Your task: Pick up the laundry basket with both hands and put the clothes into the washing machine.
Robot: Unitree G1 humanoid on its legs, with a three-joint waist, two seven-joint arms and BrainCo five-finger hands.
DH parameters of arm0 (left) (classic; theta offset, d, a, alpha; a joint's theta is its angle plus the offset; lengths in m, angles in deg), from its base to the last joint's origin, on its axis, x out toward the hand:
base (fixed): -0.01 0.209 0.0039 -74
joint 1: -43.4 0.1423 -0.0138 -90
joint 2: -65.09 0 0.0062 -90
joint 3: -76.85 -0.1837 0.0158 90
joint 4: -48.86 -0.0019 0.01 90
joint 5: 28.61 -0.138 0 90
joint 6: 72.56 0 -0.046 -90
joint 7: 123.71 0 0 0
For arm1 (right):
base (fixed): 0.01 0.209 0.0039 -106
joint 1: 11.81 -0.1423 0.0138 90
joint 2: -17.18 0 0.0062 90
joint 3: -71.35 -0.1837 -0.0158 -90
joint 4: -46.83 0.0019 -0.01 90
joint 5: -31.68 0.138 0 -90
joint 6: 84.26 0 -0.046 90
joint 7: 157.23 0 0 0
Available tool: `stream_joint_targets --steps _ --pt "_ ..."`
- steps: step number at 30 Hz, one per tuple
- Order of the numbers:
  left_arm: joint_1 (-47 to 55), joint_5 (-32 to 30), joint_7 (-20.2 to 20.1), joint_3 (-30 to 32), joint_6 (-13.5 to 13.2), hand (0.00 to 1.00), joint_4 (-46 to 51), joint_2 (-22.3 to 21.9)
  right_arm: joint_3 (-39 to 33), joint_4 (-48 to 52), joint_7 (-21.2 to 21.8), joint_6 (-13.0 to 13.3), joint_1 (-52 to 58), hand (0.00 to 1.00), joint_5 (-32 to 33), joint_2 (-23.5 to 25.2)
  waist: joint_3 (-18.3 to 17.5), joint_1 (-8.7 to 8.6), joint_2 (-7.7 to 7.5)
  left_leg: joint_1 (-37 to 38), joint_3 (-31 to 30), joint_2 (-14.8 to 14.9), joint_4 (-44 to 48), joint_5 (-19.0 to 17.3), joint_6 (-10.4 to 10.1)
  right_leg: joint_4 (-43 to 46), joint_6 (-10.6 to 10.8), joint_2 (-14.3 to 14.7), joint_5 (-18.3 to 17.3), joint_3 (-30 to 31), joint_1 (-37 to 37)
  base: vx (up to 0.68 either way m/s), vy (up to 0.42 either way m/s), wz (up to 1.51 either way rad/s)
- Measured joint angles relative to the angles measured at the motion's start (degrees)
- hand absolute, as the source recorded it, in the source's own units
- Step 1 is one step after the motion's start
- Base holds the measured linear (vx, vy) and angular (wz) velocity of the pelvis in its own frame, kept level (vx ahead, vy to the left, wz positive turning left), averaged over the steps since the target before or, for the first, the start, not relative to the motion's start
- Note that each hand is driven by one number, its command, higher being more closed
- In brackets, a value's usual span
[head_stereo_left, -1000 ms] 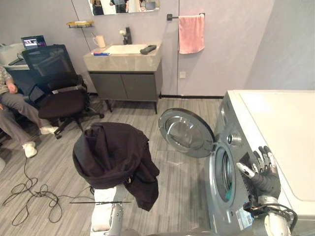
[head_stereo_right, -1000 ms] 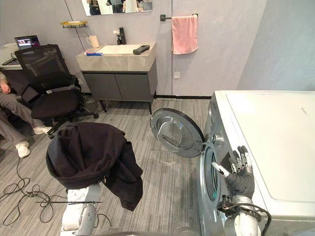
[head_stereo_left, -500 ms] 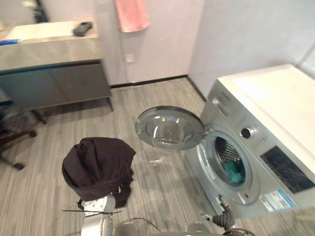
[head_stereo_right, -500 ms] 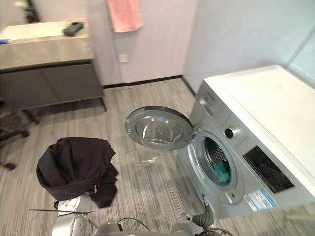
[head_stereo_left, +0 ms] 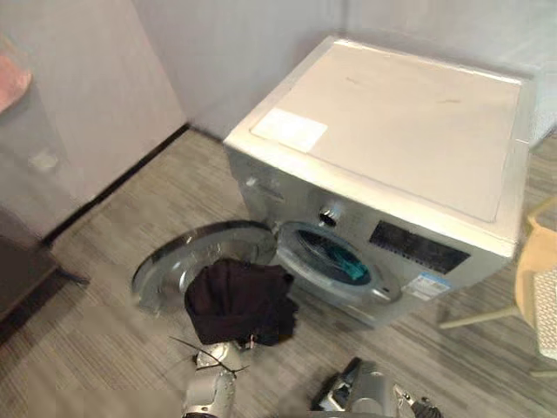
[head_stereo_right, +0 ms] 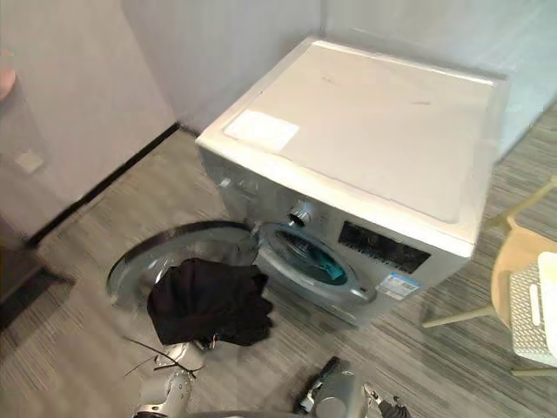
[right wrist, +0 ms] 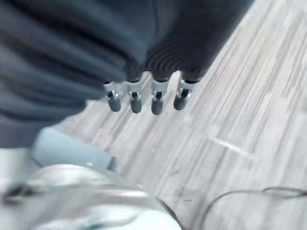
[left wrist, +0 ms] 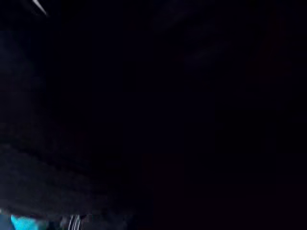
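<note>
eye views: crumpled black garment (head_stereo_left: pixel 237 300) bunched in a heap, held low before the silver washing machine (head_stereo_left: pixel 392 122), by its open door (head_stereo_left: pixel 170 266); teal cloth (head_stereo_left: pixel 344 261) in the drum; left hand hidden beneath the heap, grip cannot be told | left wrist: black garment pressed close, folds barely visible | right wrist: right hand (right wrist: pixel 157 98) relaxed, fingers loose, empty, above the grey plank floor (right wrist: pixel 225 110)
</note>
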Motion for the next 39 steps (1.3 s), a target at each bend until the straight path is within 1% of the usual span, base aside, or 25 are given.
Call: stream_joint_targets --steps 1,3,5,6,8,9,10,11,12,13,15,18,22,24,26,27,29,30,31,32,33,34,36,37,39 --pt "-0.2 0.1 0.0 -0.4 0.0 1.00 -0.1 -0.4 0.9 0.7 -0.4 0.3 0.0 0.00 0.7 -1.4 -0.2 1.25 1.80 -2.8 -2.6 2.8 6.6 0.1 0.4 -0.6 -0.1 1.5 0.2 0.7 1.0 0.29 -0.265 -1.83" --pt "-0.1 0.0 -0.6 -3.9 -0.2 1.00 0.1 -0.4 3.6 3.5 -1.2 0.2 -0.8 0.00 0.8 -1.7 1.0 2.17 0.00 -13.9 -10.6 2.5 17.1 -1.7 3.1 -3.9 1.8 2.2 0.7 6.0 4.4 0.30 -0.061 -1.14" --pt "0.8 -0.1 -1.3 -6.6 -0.6 1.00 -0.1 -0.4 6.5 4.3 -1.4 0.4 -1.2 0.00 0.3 -1.2 1.4 2.54 -1.57 -19.0 -13.2 1.0 15.6 -2.4 3.9 -8.1 3.1 2.8 1.9 8.4 7.2 0.19 -0.012 -0.62" --pt "1.9 -0.4 -1.3 -8.8 -0.7 1.00 -0.2 0.0 8.1 2.5 -1.6 0.7 -2.9 0.00 -1.2 -1.7 1.5 2.85 -2.49 -21.8 -15.2 -1.2 9.7 -2.5 3.8 -11.5 4.8 3.0 3.6 10.4 8.7 0.23 0.061 -0.92" --pt "2.4 -0.5 -1.6 -11.0 -0.7 1.00 -0.9 0.9 10.7 -1.3 -2.0 0.9 -6.8 0.00 -1.1 -3.5 1.4 3.51 -2.53 -24.9 -18.4 -4.7 -4.3 -2.4 3.2 -16.6 6.1 4.0 6.9 13.8 9.6 0.25 0.100 -1.03" --pt "2.0 -0.4 -1.5 -11.9 -0.8 1.00 -1.9 1.3 12.7 -2.6 -2.3 1.1 -9.2 0.00 -0.9 -3.8 1.5 3.67 -2.37 -25.9 -21.9 -7.9 -15.8 -1.4 1.7 -18.9 6.9 4.5 8.4 16.3 9.1 0.28 0.171 -1.01" --pt "1.4 -0.4 -1.7 -12.6 -0.9 1.00 -3.5 1.6 14.7 -3.4 -3.0 1.9 -11.6 0.00 -0.4 -3.6 1.9 3.77 -1.97 -26.2 -25.0 -11.0 -26.9 1.1 -1.4 -19.1 7.9 5.0 9.2 18.8 8.5 0.29 0.202 -0.96" --pt "1.7 -0.4 -2.1 -13.3 -1.0 1.00 -4.7 1.9 15.4 -4.0 -3.1 2.0 -12.7 0.00 -0.1 -3.5 2.2 3.86 -1.51 -25.7 -26.1 -12.9 -32.9 3.7 -2.1 -18.9 8.2 5.2 9.4 20.1 7.9 0.34 0.311 -1.12" --pt "1.1 -0.4 -2.3 -14.5 -1.1 1.00 -7.5 2.4 17.1 -5.6 -3.1 2.0 -14.9 0.00 0.2 -3.4 2.5 4.87 -0.77 -25.2 -27.8 -14.8 -38.8 10.7 -3.3 -18.3 9.3 5.6 10.1 23.9 5.4 0.24 0.283 -1.25" --pt "-1.0 -0.3 -2.2 -14.5 -1.0 1.00 -8.9 4.2 20.3 -5.8 -3.1 2.3 -18.3 0.00 0.5 -2.1 3.6 5.48 -2.72 -25.9 -25.5 -15.9 -40.8 13.0 -2.9 -18.3 10.5 4.6 12.2 28.0 2.0 0.22 0.319 -1.16" --pt "-4.9 -0.3 -2.1 -15.4 -1.1 1.00 -9.4 6.4 21.9 -5.9 -3.2 3.4 -21.4 0.00 0.4 -0.5 4.0 5.11 -3.72 -28.4 -23.5 -17.6 -44.2 14.1 -1.4 -19.8 11.5 3.3 13.4 30.2 -1.6 0.13 0.233 -0.20" --pt "-7.0 -0.4 -2.2 -18.3 -1.2 1.00 -10.6 8.3 22.8 -7.0 -3.2 3.5 -24.4 0.00 0.4 0.7 4.8 5.05 -4.28 -28.4 -21.4 -19.4 -46.1 14.4 -1.0 -24.0 13.2 2.0 16.5 32.0 -1.5 0.09 0.167 -0.03" --pt "-6.5 -0.2 -1.3 -18.9 -1.2 1.00 -11.2 9.0 25.0 -8.9 -3.2 3.7 -26.1 0.00 0.3 0.3 6.1 5.74 -3.98 -26.3 -18.9 -18.2 -42.7 11.5 0.2 -19.8 13.6 1.4 17.9 36.6 -1.6 0.04 0.107 -0.37" --pt "-6.9 0.5 -1.0 -18.9 -1.2 1.00 -11.5 8.8 25.4 -10.1 -3.2 3.3 -26.6 0.00 0.3 -0.6 7.9 5.68 -3.26 -26.2 -19.3 -16.0 -37.6 8.6 0.8 -12.9 13.8 1.5 17.1 39.0 -2.6 -0.06 0.069 -0.05" --pt "-7.1 0.6 -1.0 -18.7 -1.2 1.00 -12.2 8.4 26.2 -11.6 -3.2 3.2 -26.8 0.00 0.2 -1.7 8.3 5.74 -3.37 -26.3 -19.6 -15.4 -34.8 6.1 1.7 -4.1 10.2 -0.6 12.8 40.4 -4.3 -0.09 0.005 0.25" --pt "-7.3 0.7 -0.8 -18.1 -1.3 1.00 -12.5 7.9 26.7 -13.2 -3.1 3.1 -26.8 0.00 -0.2 -2.5 8.3 5.89 -3.35 -26.9 -20.7 -15.4 -32.5 4.7 1.4 2.8 7.7 -4.4 10.1 41.1 -4.9 -0.09 -0.046 0.42" --pt "-6.9 0.7 0.1 -16.4 -2.2 1.00 -12.4 7.6 27.2 -13.6 -3.0 3.1 -26.7 0.00 -1.0 -2.6 8.2 6.14 -3.30 -28.6 -23.2 -14.4 -29.5 4.1 0.1 5.3 6.8 -7.8 9.4 43.2 -3.4 -0.12 -0.172 0.43" --pt "-6.7 0.7 0.3 -15.3 -2.5 1.00 -12.4 7.6 27.5 -13.5 -3.0 3.2 -26.6 0.00 -1.2 -2.6 8.2 6.23 -3.35 -29.5 -24.3 -14.0 -28.4 4.0 -0.4 4.5 7.5 -8.0 9.5 44.4 -2.6 -0.18 -0.353 0.44" --pt "-6.5 0.6 0.7 -13.7 -2.8 1.00 -12.4 7.6 27.6 -13.5 -2.9 3.2 -26.3 0.00 -1.6 -2.6 8.0 6.80 -3.77 -30.8 -26.2 -13.2 -26.9 4.5 -1.9 1.5 10.3 -8.3 9.8 45.9 -0.1 -0.18 -0.411 0.43" --pt "-6.4 0.6 1.5 -12.9 -3.0 1.00 -12.2 7.6 28.1 -13.7 -2.9 3.1 -26.4 0.00 -1.8 -3.0 7.8 7.83 -4.16 -32.0 -27.9 -12.3 -26.6 6.1 -4.0 -1.3 18.2 -7.6 5.6 45.2 2.2 -0.22 -0.527 0.40" --pt "-6.0 0.5 1.6 -12.4 -3.1 1.00 -11.9 7.5 28.6 -13.7 -2.9 3.0 -26.6 0.00 -1.8 -3.3 7.8 8.48 -4.25 -32.3 -28.6 -11.9 -27.1 7.4 -4.8 -2.1 20.5 -7.3 3.2 43.6 3.0 -0.20 -0.534 0.30" --pt "-5.2 0.5 1.9 -11.7 -3.1 1.00 -11.4 7.0 29.2 -13.8 -2.9 3.0 -27.0 0.00 -2.9 -3.9 7.8 8.96 -4.12 -32.4 -30.3 -11.1 -29.4 11.1 -6.1 -2.1 21.5 -6.2 -1.2 40.7 3.5 -0.21 -0.545 0.42" --pt "-4.2 0.3 2.1 -12.0 -2.8 1.00 -11.3 5.6 29.2 -14.0 -2.9 3.1 -27.8 0.00 -4.1 -5.4 7.8 7.11 -2.79 -31.2 -33.1 -11.0 -38.2 21.5 -3.3 0.2 19.1 -4.2 -3.0 35.7 3.7 -0.26 -0.531 0.94" --pt "-3.0 0.1 2.4 -12.2 -2.6 1.00 -11.2 4.0 29.0 -15.3 -3.0 3.0 -27.7 0.00 -4.1 -6.1 8.0 7.08 -3.16 -28.5 -30.0 -10.3 -41.2 23.3 -2.3 0.7 16.5 -3.1 -3.3 33.0 4.9 -0.19 -0.327 0.91" --pt "-3.0 0.1 2.3 -14.0 -2.3 1.00 -11.2 3.0 27.7 -16.0 -3.2 2.6 -27.6 0.00 -4.1 -7.7 7.9 7.02 -3.75 -27.2 -25.0 -10.4 -35.9 18.1 -3.1 -0.6 13.6 -3.0 -2.6 29.2 6.0 -0.23 -0.323 0.67"
